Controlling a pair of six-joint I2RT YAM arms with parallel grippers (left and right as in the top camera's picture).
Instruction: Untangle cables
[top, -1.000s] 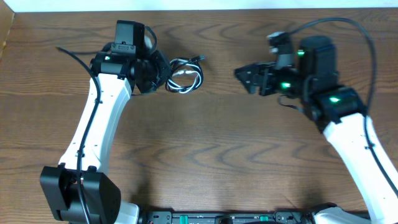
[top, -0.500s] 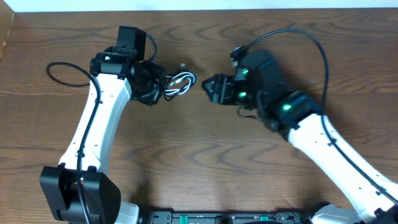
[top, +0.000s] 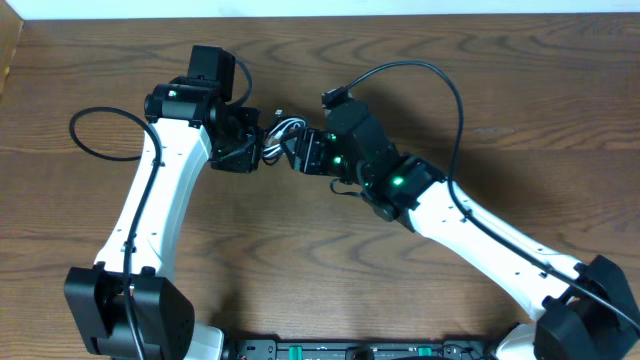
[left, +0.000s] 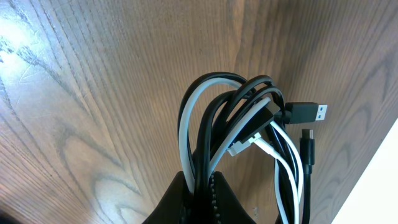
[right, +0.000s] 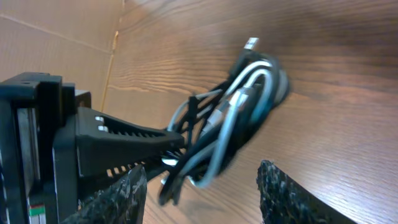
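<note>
surface: dark wood table (top: 330, 270) | far edge: pale strip (top: 450, 7), perhaps wall

Left gripper (right: 174, 147) pinches black-and-white cables (right: 244, 102); right gripper (right: 200, 180) half open, close beside them.

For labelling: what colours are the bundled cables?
One black, one white; the cables show best in the left wrist view.

2 arms, left arm (top: 165, 190) and right arm (top: 480, 235); 2 grippers, left gripper (top: 262, 148) and right gripper (top: 300, 152); 2 cables (left: 281, 168), 1 black and 1 white; 1 wooden table (top: 330, 285).
</note>
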